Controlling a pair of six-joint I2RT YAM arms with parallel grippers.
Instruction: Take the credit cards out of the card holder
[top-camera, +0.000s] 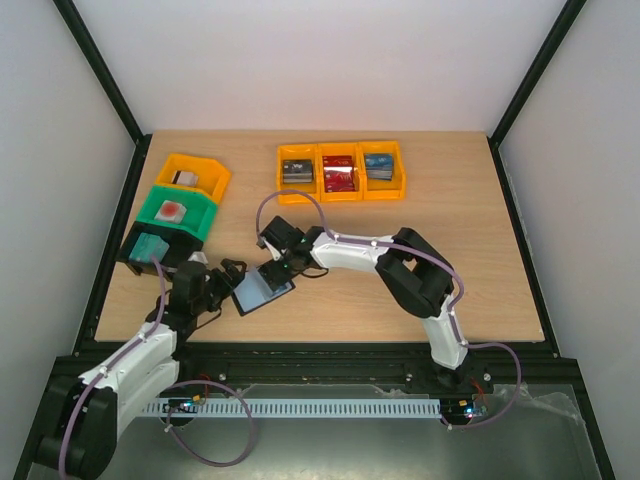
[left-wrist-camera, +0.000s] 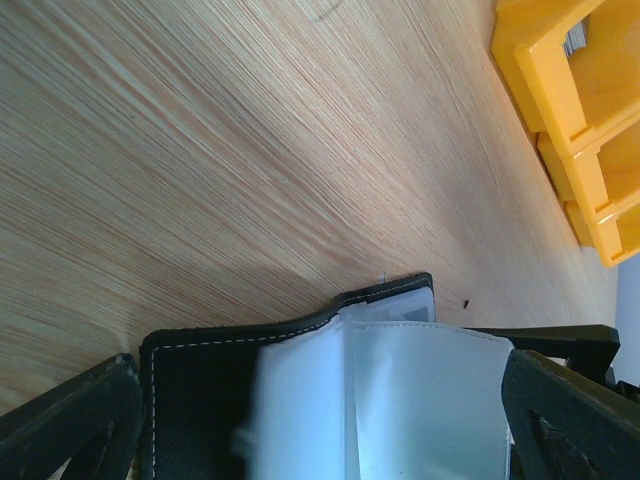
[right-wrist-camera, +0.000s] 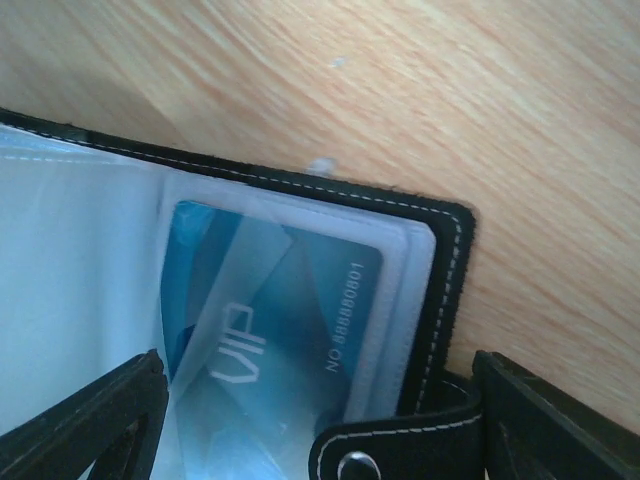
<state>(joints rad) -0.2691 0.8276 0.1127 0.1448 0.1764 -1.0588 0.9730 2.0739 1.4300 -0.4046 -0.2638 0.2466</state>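
The card holder (top-camera: 262, 291) lies open on the table (top-camera: 480, 250); left gripper (left-wrist-camera: 320, 415) and right gripper (right-wrist-camera: 325, 420) straddle it, jaws wide, holding nothing; its blue card (right-wrist-camera: 270, 320), stiff and likely slick in a clear sleeve (right-wrist-camera: 400, 275), wants an edge pinch.

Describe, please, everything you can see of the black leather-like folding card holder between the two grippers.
The black leather-like card holder is open, inside facing up, on or just above the wooden table. White stitching runs along its rim, and a short tab with a metal snap sits on one edge. Inside are clear plastic sleeves; one holds a blue card printed VIP. It sits between the open fingers of the left gripper and right gripper; contact cannot be told.
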